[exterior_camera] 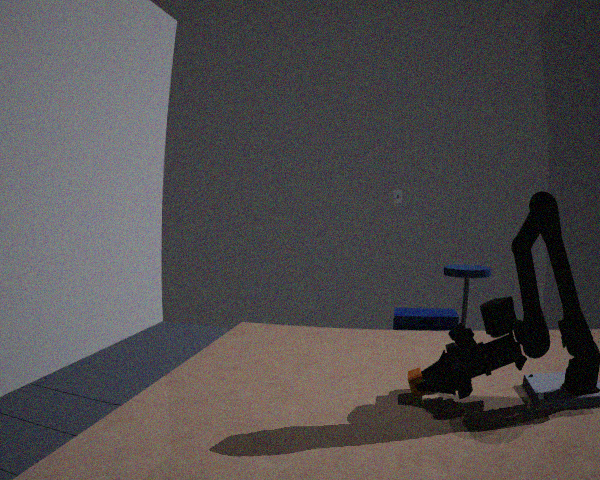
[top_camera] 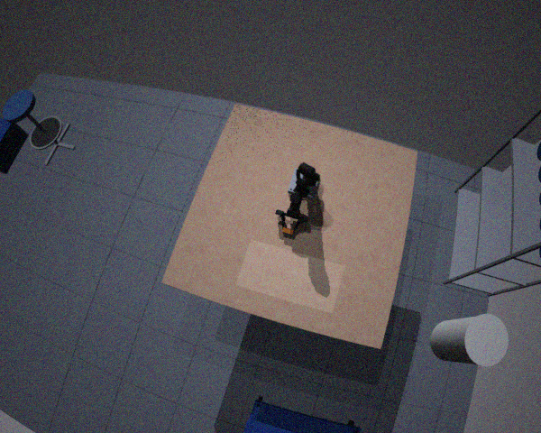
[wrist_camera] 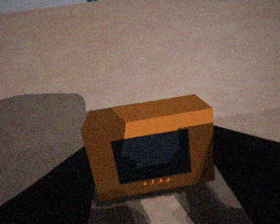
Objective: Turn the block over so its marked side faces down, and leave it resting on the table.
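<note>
The orange block (top_camera: 288,230) (exterior_camera: 414,378) (wrist_camera: 154,120) is held tilted at the front of the arm, seemingly a little above the table (top_camera: 354,186) (exterior_camera: 212,372) (wrist_camera: 177,51). Its marked side, with a dark square panel (wrist_camera: 151,156), faces the wrist camera, back towards the gripper. My gripper (top_camera: 288,227) (exterior_camera: 418,383) (wrist_camera: 148,143) is shut on the block, with one black finger at each side of it in the wrist view. The gripper slopes forward and down. The block's underside and far side are hidden in the wrist view.
A paler rectangle (top_camera: 270,270) lies on the table in front of the gripper. The arm's base (exterior_camera: 543,387) stands behind it. A blue stool (top_camera: 19,105) (exterior_camera: 466,271), a shelf rack (top_camera: 494,209) and a white cylinder (top_camera: 485,340) are off the table.
</note>
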`<state>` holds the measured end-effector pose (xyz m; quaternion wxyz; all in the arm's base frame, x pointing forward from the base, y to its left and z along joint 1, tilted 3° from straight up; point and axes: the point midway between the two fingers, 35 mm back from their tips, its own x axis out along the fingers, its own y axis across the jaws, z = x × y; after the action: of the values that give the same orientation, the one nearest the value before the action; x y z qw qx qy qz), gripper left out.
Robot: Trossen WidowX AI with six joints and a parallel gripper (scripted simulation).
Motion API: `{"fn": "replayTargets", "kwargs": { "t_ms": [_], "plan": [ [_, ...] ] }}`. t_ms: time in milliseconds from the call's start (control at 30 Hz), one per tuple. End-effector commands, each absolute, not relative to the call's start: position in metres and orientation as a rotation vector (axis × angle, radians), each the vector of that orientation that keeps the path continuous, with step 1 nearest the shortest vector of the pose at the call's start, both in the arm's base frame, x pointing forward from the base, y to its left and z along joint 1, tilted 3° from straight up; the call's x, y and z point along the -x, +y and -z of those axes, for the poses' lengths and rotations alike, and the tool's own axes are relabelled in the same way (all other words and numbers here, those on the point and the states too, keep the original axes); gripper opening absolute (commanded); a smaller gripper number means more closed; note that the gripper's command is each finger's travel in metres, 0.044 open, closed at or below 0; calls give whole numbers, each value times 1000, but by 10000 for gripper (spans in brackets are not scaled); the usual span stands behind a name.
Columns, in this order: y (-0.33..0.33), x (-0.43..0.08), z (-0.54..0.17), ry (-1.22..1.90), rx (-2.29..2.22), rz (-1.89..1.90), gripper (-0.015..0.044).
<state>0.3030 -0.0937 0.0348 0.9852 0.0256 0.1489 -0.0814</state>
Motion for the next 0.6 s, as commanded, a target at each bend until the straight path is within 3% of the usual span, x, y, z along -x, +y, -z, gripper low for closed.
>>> {"fn": "replayTargets", "kwargs": {
  "t_ms": [0, 433, 567],
  "plan": [
    [-93, -303, -35, 298, -55, 161, 79],
    [-93, -303, -35, 298, -55, 161, 420],
    [-93, -303, -35, 298, -55, 161, 440]
  ]
}}
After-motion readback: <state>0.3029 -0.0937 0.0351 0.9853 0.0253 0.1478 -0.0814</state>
